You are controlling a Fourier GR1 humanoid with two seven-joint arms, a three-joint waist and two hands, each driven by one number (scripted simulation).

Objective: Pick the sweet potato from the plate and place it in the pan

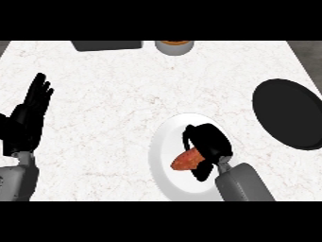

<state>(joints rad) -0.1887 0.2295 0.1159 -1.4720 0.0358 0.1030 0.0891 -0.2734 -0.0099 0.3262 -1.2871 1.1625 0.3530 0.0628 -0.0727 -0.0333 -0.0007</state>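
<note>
— Item one, head view: where am I looking from?

— From above, at head height, facing steeply down on the worktop (122, 94). My forearms enter from the lower edge.

— Range?

— Near enough that the worktop fills most of the view; its far edge runs along the top, with dark floor at both upper corners.

— Orientation?

— Not mirrored. The right hand (207, 142) shows right of centre, the left hand (20, 118) at the left edge.

— Second view, overlap?

— One view listed only.

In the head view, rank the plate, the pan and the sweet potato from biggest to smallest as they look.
1. Plate and pan: look alike in size, so I won't rank them.
2. Sweet potato: clearly smallest, partly hidden by the right hand curled round it.
</note>
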